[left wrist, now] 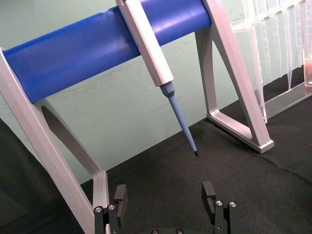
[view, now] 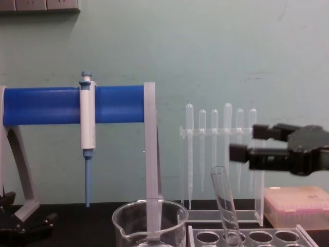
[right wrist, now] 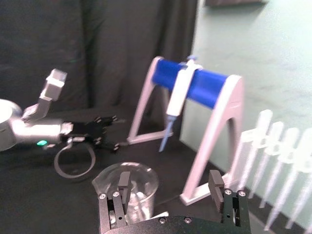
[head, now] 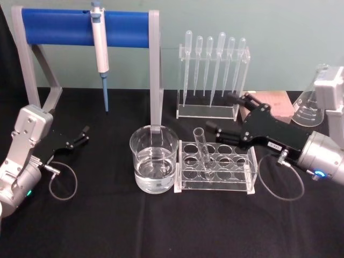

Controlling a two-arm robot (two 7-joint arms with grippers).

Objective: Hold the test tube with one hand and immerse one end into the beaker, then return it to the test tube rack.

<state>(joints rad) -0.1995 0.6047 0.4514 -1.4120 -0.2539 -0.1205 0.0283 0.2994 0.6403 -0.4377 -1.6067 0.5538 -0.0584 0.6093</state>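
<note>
The test tube (head: 201, 148) leans in a back-row hole of a clear rack (head: 243, 183), its open rim up; it also shows in the chest view (view: 224, 203). The beaker (head: 154, 161), about a third full of clear liquid, stands just left of the rack (view: 149, 224) (right wrist: 127, 187). My right gripper (head: 221, 114) hovers open behind and to the right of the tube, above the rack, holding nothing (view: 252, 142) (right wrist: 170, 185). My left gripper (head: 81, 135) rests open near the table's left side (left wrist: 165, 195).
A blue-barred stand (head: 80, 28) with a hanging pipettor (head: 100, 48) occupies the back left. A rack of plastic pipettes (head: 212, 75) stands at the back centre, a glass flask (head: 312, 102) at the back right, and a pink box (view: 298, 206) behind the tube rack.
</note>
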